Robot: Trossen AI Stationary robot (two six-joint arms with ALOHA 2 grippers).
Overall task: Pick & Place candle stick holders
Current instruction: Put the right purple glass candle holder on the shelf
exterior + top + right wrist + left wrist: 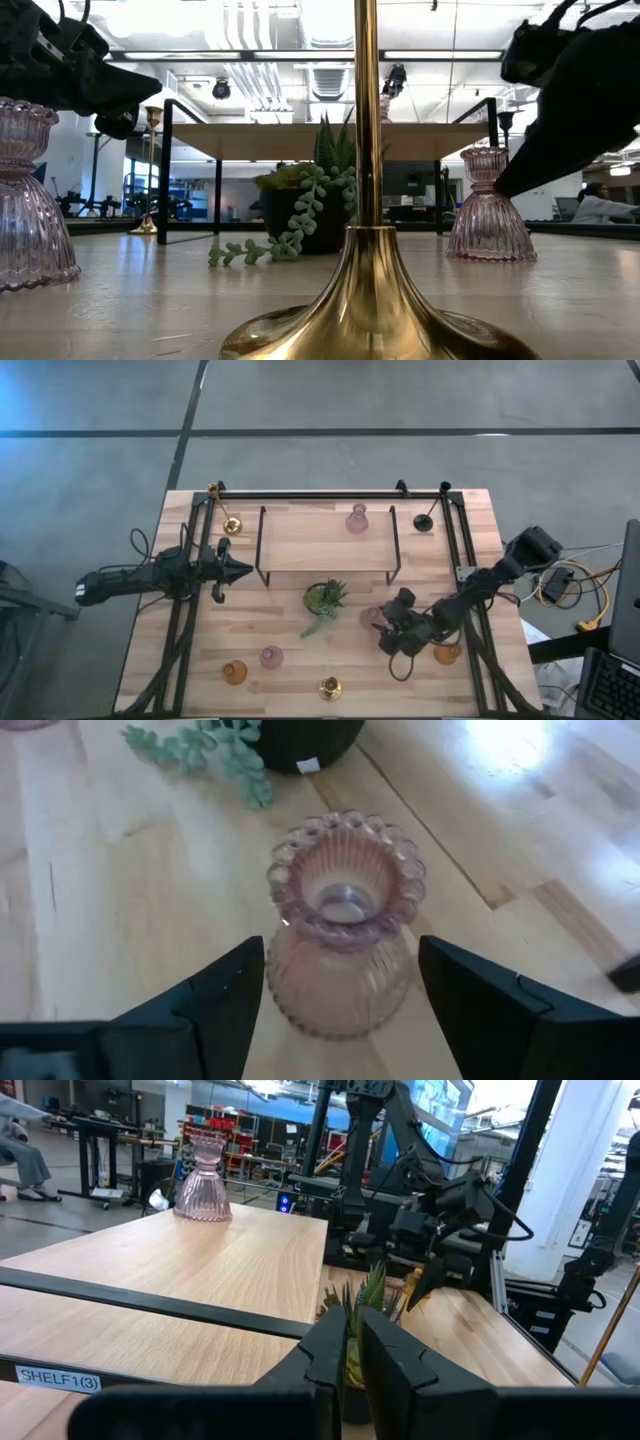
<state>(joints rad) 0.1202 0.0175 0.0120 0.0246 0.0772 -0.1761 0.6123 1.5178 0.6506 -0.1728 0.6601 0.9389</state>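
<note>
A pale pink glass holder [343, 920] stands upright on its base on the table, right of the potted plant [325, 598]; it also shows in the high view [372, 617]. My right gripper [342, 955] is open, with one finger on each side of this holder; I see no touch. My left gripper [235, 570] is shut and empty, hovering left of the shelf [325, 540]. Another pink holder [357, 518] stands on the shelf. A black holder [425, 520] and a brass one [232, 523] stand at the back.
An amber holder [447, 653] stands close under my right arm. At the near edge stand an amber holder [234, 672], a pink one [271, 656] and a brass one [330, 687]. The plant's trailing stem [215, 755] lies just beyond the pink holder. Black frame rails run along both sides.
</note>
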